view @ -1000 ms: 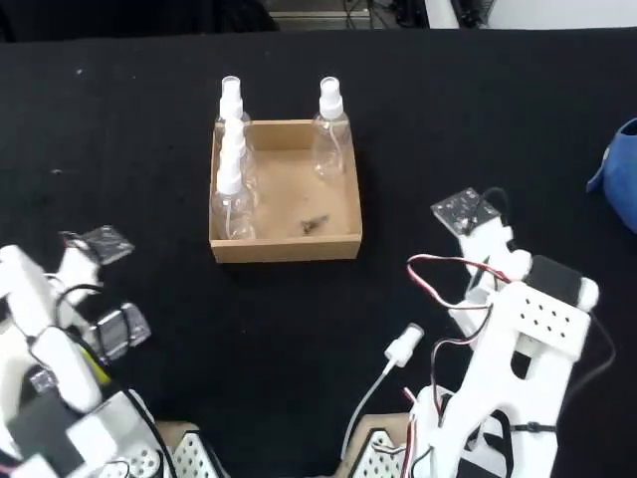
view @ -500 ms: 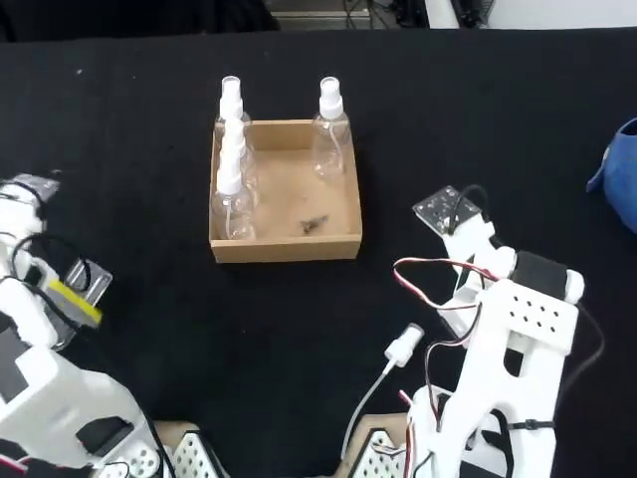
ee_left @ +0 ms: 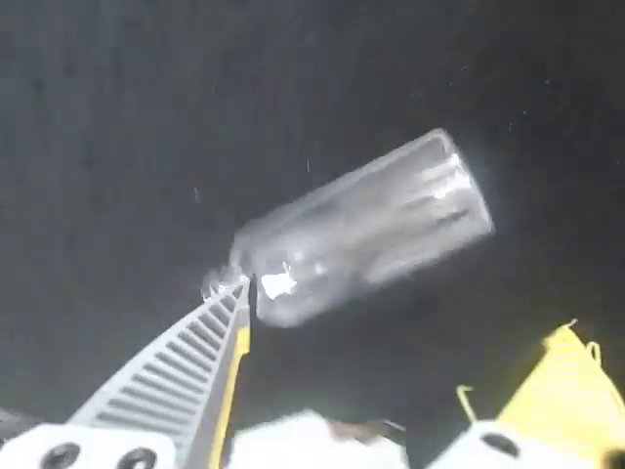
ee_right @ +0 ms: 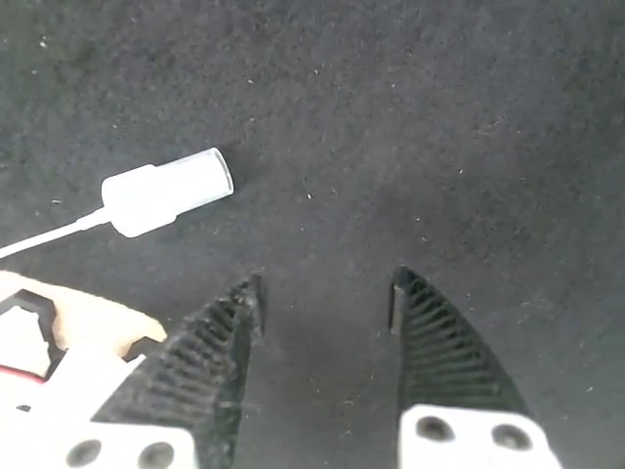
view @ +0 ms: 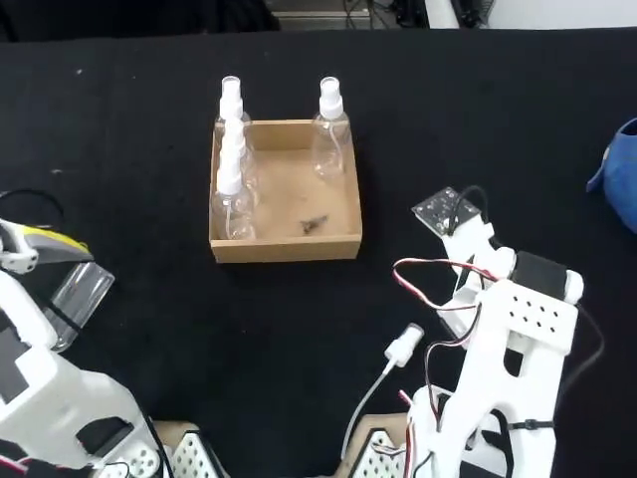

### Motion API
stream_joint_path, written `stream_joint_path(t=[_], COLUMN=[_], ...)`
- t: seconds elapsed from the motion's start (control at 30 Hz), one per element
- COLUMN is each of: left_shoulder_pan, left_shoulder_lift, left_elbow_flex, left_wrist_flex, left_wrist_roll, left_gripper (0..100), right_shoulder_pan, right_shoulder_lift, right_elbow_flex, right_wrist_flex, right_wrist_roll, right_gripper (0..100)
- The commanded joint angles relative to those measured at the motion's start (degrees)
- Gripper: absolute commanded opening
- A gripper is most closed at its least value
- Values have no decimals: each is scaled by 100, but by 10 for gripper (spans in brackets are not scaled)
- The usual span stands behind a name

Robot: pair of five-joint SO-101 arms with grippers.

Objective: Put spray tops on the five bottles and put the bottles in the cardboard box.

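Four capped bottles are standing boxed; a fifth is lying uncapped.
Four capped bottles (view: 231, 184) are standing in the cardboard box (view: 287, 247). An uncapped bottle (ee_left: 361, 230) is lying on the tabletop (view: 498, 119) at the left end effector (ee_left: 400, 322), which is gaping open with one fingertip by the bottle's neck. The right end effector (ee_right: 327, 283) is hovering open near a loose spray top (ee_right: 166, 191). By my reckoning, the task is sitting well past halfway, with capping and boxing left for this bottle only.
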Motion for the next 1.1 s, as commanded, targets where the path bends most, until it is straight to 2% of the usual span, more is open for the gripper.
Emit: stream_joint_path(t=[0.0,0.13,0.27,0.43,0.5,0.73,0.87,1.07], left_shoulder_pan=[13,303,286,312,330,400,391,497], left_shoulder_lift=[-18,-53,-53,-53,-35,44,290,703], left_elbow_flex=[-75,136,180,734,910,1007,1138,1411], left_wrist_flex=[264,264,290,281,255,176,-457,-703], left_wrist_roll=[1758,2699,3200,4967,5398,6119,6769,6989], left_gripper=[304,303,306,308,308,308,308,308], right_shoulder_pan=[-88,-114,-114,-79,-114,-123,-123,-123], right_shoulder_lift=[-180,-180,-180,-180,-198,-207,-207,-207], right_elbow_flex=[-40,-40,-40,-13,75,145,145,145], right_wrist_flex=[-70,-79,-79,-88,-114,-114,-114,-114], right_wrist_roll=[18,18,18,26,26,26,26,26], right_gripper=[181,181,181,181,181,181,181,181])
